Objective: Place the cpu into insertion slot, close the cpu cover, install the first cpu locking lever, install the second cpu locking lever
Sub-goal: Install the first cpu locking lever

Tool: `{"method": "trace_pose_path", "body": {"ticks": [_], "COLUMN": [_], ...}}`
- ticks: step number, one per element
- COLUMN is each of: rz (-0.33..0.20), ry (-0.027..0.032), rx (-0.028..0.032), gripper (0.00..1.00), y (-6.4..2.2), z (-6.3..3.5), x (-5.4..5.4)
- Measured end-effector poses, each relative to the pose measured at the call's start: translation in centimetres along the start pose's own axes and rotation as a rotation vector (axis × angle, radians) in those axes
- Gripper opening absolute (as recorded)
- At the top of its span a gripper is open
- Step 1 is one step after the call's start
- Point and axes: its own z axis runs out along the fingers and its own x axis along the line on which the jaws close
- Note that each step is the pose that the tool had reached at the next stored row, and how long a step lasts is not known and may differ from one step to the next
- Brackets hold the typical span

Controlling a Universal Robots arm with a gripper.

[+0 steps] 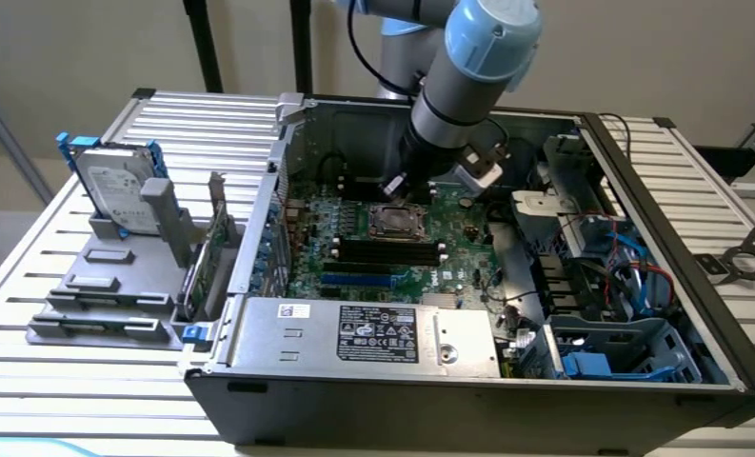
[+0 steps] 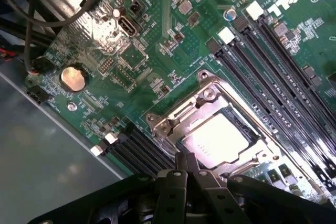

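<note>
The cpu (image 2: 216, 139) lies flat in the insertion slot (image 2: 247, 129), its silvery top showing through the window of the cpu cover (image 2: 176, 121), which lies closed down around it. The gripper (image 2: 187, 174) has its jaws together, holding nothing, tips just beside the cover's edge at the chip's 7 o'clock in the wrist view. Black memory slots (image 2: 273, 72) run past the socket toward 2 o'clock. In the exterior view the arm (image 1: 472, 67) reaches into the open computer case (image 1: 479, 400).

Arm reaching steeply downward; end effector (image 2: 187, 174) fingers pressed together, empty, pointing down
</note>
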Motion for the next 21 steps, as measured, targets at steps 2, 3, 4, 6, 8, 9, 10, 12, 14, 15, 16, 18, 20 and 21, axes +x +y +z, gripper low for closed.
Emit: {"method": "trace_pose_path", "body": {"ticks": [2,3,4,6,8,9,10,12,14,15,16,18,20,21], "rz": [0.000,-0.001,-0.001,-0.001,-0.002,-0.002,-0.002,-0.003,-0.002,-0.002,-0.002,-0.002,-0.002,-0.002], "ry": [0.0005,0.0011,0.0017,0.0024,0.0033,0.0039,0.0043,0.0049,0.0049,0.0049,0.0050,0.0049,0.0050,0.0049], "rx": [-0.0008,-0.0014,-0.0020,-0.0032,-0.0043,-0.0048,-0.0054,-0.0061,-0.0063,-0.0062,-0.0062,-0.0062,-0.0062,-0.0062], "gripper": [0.11,0.11,0.11,0.11,0.11,0.11,0.11,0.11,0.11,0.11,0.11,0.11,0.11,0.11], "y": [-0.35,-0.50,-0.62,-0.82,-1.01,-1.09,-1.16,-1.14,-0.95,-0.80,-0.65,-0.37,-0.10,0.04], "z": [0.01,0.01,0.00,-0.09,-0.17,-0.22,-0.29,-0.62,-1.23,-1.61,-1.97,-2.72,-3.47,-3.84], "x": [-0.4,-0.6,-0.8,-1.2,-1.6,-1.8,-2.0,-2.4,-2.8,-3.0,-3.3,-3.7,-4.1,-4.4]}}
